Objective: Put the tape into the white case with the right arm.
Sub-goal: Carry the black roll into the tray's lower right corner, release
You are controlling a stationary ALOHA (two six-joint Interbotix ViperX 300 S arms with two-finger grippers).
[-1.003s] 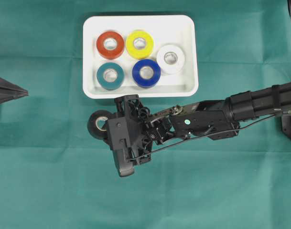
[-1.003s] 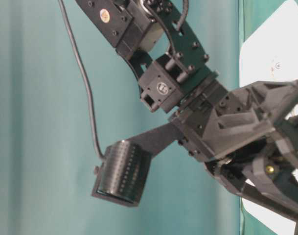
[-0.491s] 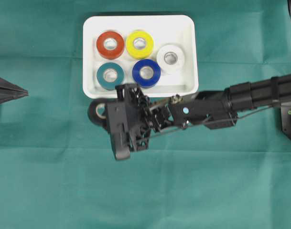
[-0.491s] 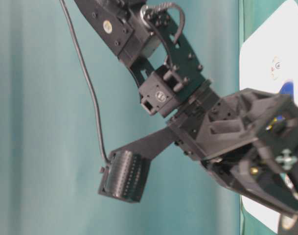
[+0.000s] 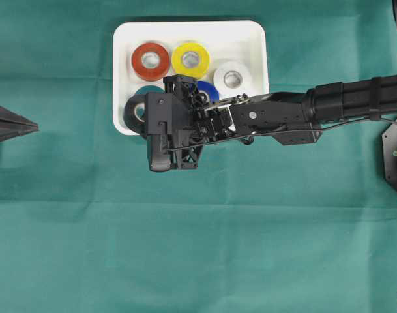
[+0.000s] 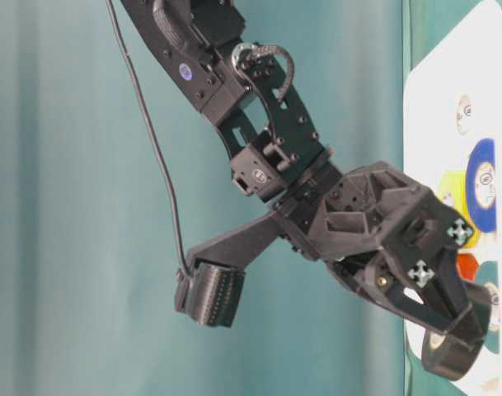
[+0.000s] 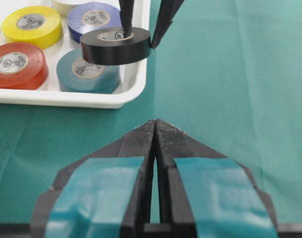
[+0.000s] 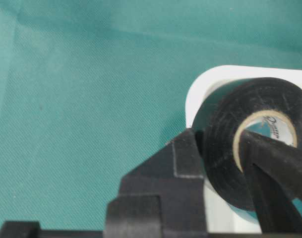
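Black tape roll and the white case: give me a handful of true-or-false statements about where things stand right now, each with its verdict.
1. The right gripper is shut on the black tape roll, one finger through its core. True.
2. The black tape roll rests flat on the green cloth. False: it hangs in the air above the corner of the white case, over the teal roll.
3. Five rolls already lie in the white case. True: the red roll, the yellow roll, the white roll, the blue roll and the teal one.
4. The left gripper is open wide. False: its jaws are shut together.
5. The red roll lies beside the yellow roll. True.
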